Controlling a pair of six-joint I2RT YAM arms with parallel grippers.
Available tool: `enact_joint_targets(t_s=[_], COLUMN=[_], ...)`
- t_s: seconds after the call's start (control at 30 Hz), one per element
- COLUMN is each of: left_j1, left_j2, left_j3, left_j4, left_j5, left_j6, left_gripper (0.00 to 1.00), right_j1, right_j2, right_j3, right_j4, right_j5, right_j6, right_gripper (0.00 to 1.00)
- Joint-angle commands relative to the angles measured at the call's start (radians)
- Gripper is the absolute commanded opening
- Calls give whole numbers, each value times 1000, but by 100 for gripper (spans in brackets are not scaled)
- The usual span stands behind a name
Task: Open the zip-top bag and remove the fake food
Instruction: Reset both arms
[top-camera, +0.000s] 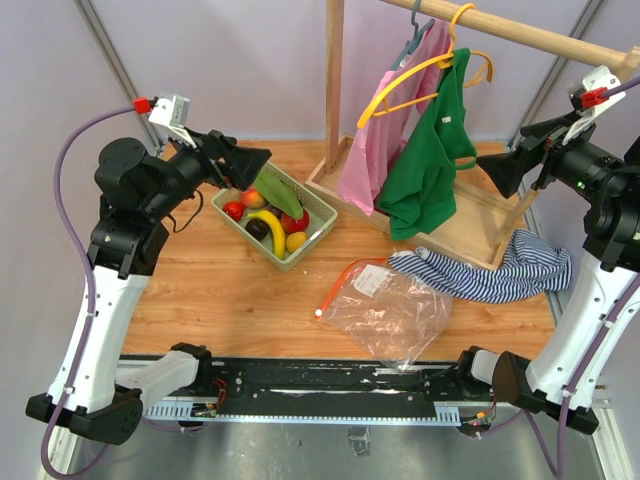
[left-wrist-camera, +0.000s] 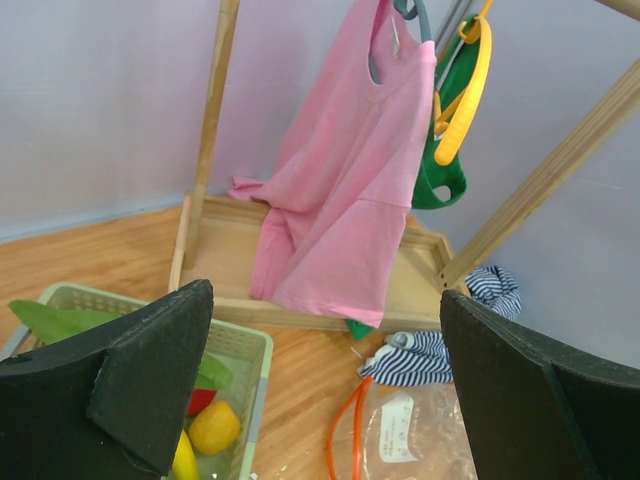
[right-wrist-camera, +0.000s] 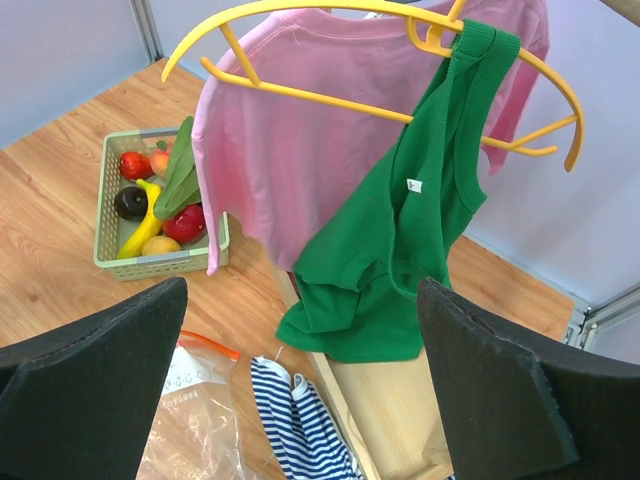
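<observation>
The zip-top bag (top-camera: 392, 312) lies flat on the wooden table near the front, its orange zip strip (top-camera: 338, 286) toward the left; nothing shows inside it. It also shows in the left wrist view as the bag (left-wrist-camera: 405, 432) and in the right wrist view as the bag (right-wrist-camera: 200, 425). The fake food (top-camera: 268, 216) sits in a pale green basket (top-camera: 311, 242): banana, red pieces, a dark one, a green leaf. My left gripper (top-camera: 252, 168) hovers open above the basket. My right gripper (top-camera: 497, 175) hangs open high at the right, far from the bag. Both hold nothing.
A wooden clothes rack (top-camera: 470, 228) stands at the back with a pink shirt (top-camera: 372, 150) and a green shirt (top-camera: 430, 160) on hangers. A blue-striped cloth (top-camera: 490, 276) lies beside the bag's far right corner, draped over the rack's base.
</observation>
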Motion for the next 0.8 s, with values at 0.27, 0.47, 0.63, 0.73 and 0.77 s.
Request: enact_joint_targets(t_s=[0.27, 0.47, 0.63, 0.73, 0.77], left_j1=[5, 6, 5, 6, 5], left_j2=[-31, -54, -48, -43, -43], left_j3=[10, -35, -43, -52, -54], left_j4=[20, 58, 72, 73, 72], left_j5=[25, 25, 38, 40, 39], left_j6=[2, 8, -4, -6, -4], left_gripper=[99, 99, 99, 99, 99], right_j1=[-20, -30, -78, -102, -108], right_j2=[-44, -33, -22, -19, -18], right_j3=[-60, -76, -63, -85, -86], right_j4=[6, 6, 8, 35, 35], right_j5=[-5, -67, -131, -174, -177], right_j6=[-28, -64, -52, -29, -29], right_gripper=[98, 98, 98, 98, 98])
